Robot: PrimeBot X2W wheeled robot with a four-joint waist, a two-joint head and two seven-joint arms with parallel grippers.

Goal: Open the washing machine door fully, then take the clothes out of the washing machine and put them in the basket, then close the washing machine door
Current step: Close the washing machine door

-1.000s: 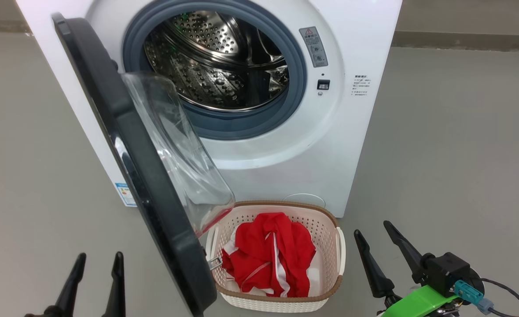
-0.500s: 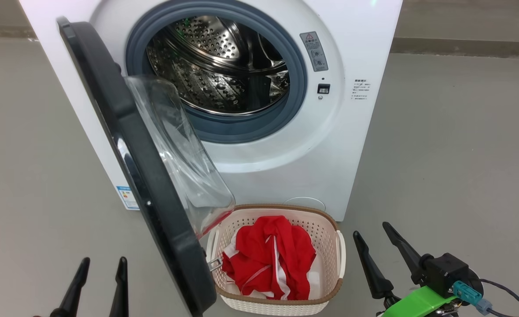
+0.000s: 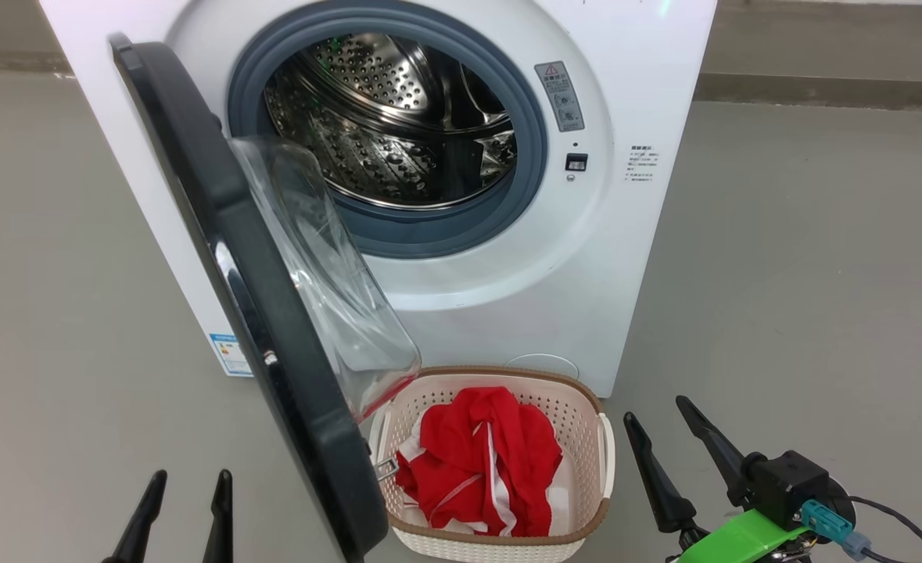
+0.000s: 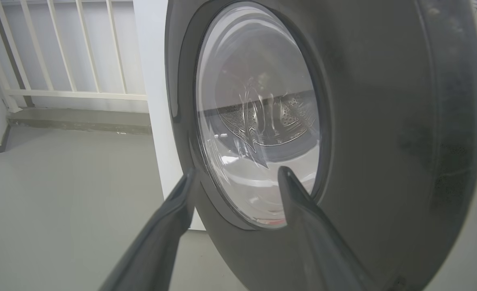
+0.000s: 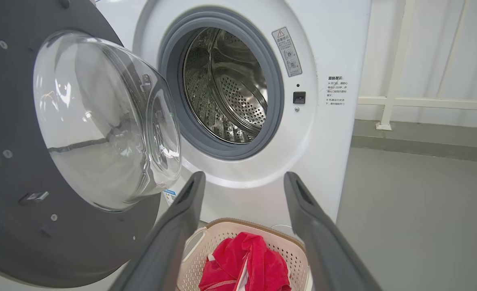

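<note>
Clothes (image 3: 480, 461) lie heaped in the basket (image 3: 578, 407), which sits on the floor (image 3: 820, 274) against the washing machine (image 3: 633, 94). The washing machine door (image 3: 218, 234) stands swung open at the basket's left. The left claw (image 3: 192, 475) hangs parted and empty outside the door, and the right claw (image 3: 654, 409) is spread and empty right of the basket.

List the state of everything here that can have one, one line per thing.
door, open, swung out toward the robot
drum, empty, no clothes seen inside
clothes, heaped in the basket
basket, upright, holding the clothes
left gripper, fingers apart, empty, on the door's outer side
right gripper, fingers apart, empty, beside the basket
</note>
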